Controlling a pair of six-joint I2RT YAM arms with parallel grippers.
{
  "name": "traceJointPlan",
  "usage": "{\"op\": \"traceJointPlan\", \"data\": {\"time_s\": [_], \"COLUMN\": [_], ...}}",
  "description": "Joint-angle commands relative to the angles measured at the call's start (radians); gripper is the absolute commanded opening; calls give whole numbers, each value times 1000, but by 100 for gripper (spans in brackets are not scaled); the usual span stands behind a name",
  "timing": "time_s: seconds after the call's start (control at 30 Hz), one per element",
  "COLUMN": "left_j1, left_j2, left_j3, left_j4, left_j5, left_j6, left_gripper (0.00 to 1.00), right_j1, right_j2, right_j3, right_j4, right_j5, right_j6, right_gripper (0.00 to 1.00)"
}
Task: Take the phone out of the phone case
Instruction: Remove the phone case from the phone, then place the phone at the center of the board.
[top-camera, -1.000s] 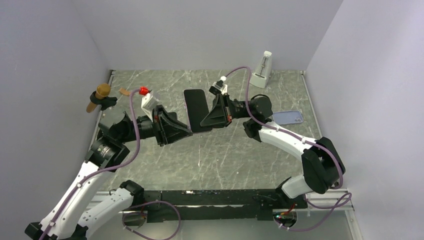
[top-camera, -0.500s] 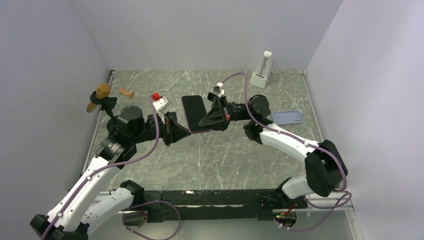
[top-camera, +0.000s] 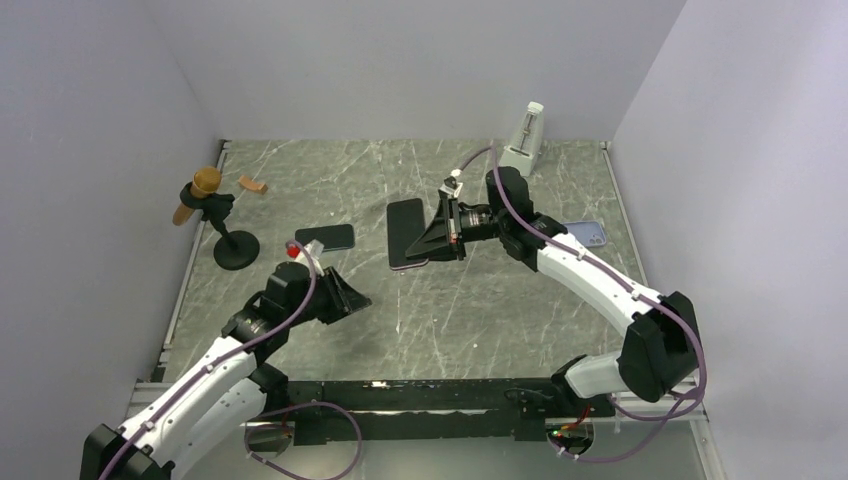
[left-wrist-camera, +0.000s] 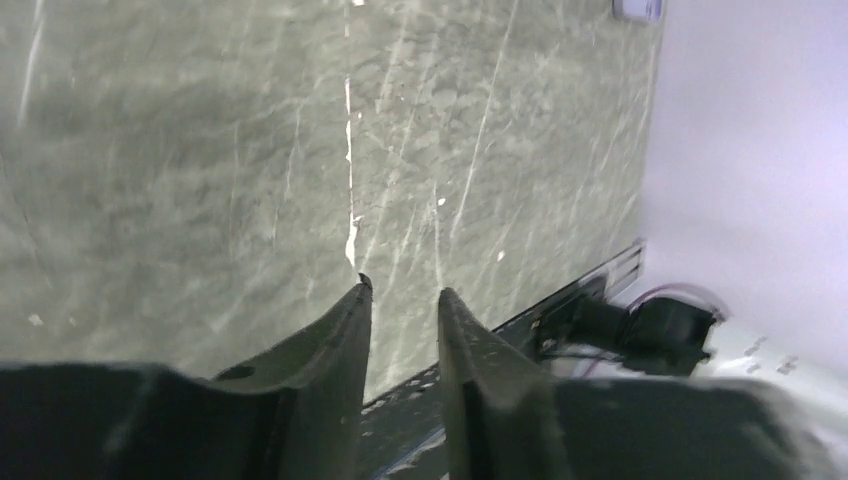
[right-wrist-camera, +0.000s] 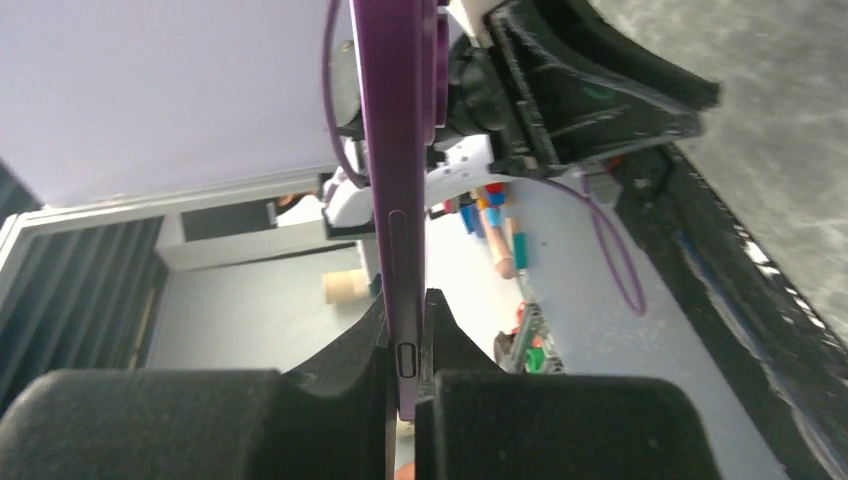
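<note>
reaching nearest you, the left gripper (top-camera: 360, 299) hangs low over the grey marbled table (top-camera: 480, 320) at near left. its wrist camera shows its fingers (left-wrist-camera: 350, 335) a narrow gap apart with nothing between them, only bare table below.

further in, near the middle of the table, your right gripper (top-camera: 415, 247) is clamped on the phone (top-camera: 403, 225), taking it by its right side near the near end. from above, the phone's dark face points up, with a purple rim along the near edge (whether that end touches the table or hovers just over it, you cannot tell from above). the right wrist camera sees the phone (right-wrist-camera: 392, 150) edge-on, a thin purple slab pinched tight between the two black pads (right-wrist-camera: 360, 345).

just left of the phone, a dark flat slab (top-camera: 325, 238) lies on the table. at the right, the phone case (top-camera: 590, 234) lies flat, pale lavender, with its camera cutout at the right end. it is well apart from the phone and partly hidden behind the right arm, so the phone is already out of it.

at far left a black stand (top-camera: 236, 249) carries a wooden-headed piece (top-camera: 204, 183), with a small brown scrap (top-camera: 253, 184) just beyond. a white metronome (top-camera: 524, 140) stands at the far edge.
</note>
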Motion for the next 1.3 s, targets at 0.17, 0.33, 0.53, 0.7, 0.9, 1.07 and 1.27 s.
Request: {"op": "traceJointPlan", "data": {"time_s": [0.17, 0.33, 0.53, 0.7, 0.9, 1.07, 1.27], "left_j1": [1, 2, 1, -3, -13, -7, -7], "left_j2": [41, 144, 222, 305, 339, 320, 217], "left_j3": [124, 197, 69, 0, -19, -74, -103], "left_j4": [-126, -86, 528, 866, 989, 1095, 1017], "left_j5": [-168, -95, 182, 303, 331, 266, 164], "left_j6": [-210, -201, -263, -372, -417, -471, -467], "left_gripper": [67, 74, 76, 79, 77, 35, 0], "right_j1": [-100, -100, -88, -39, 20, 66, 72], "right_j2": [-74, -30, -11, 42, 75, 91, 96], "right_j3": [86, 121, 5, 23, -6, -59, -41], "right_j4": [-583, -757, -534, -479, -217, 30, -119], "right_j5": [147, 260, 66, -23, -119, -165, -84], "right_j6": [-530, -750, -723, -748, -576, -397, -463], "right_gripper": [0, 0, 0, 0, 0, 0, 23]}}
